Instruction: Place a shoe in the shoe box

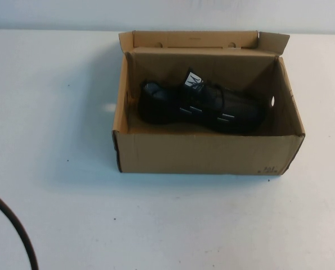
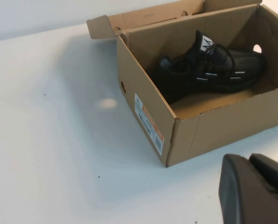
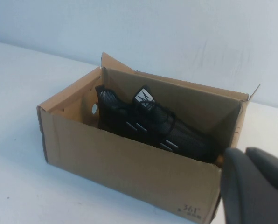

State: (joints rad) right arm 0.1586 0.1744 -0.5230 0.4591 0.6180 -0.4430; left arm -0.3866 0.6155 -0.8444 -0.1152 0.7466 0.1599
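Observation:
The black knit shoe sits on its sole inside the brown cardboard shoe box, toe towards the robot's right, white tongue tag up. It also shows in the left wrist view and the right wrist view. My left gripper is shut and empty, off the box's left front corner above the table. My right gripper is shut and empty, beside the box's right front corner. Neither gripper shows in the high view.
The box stands at the middle back of the white table with its flaps upright. A black cable curves across the front left corner. A white wall runs behind the table.

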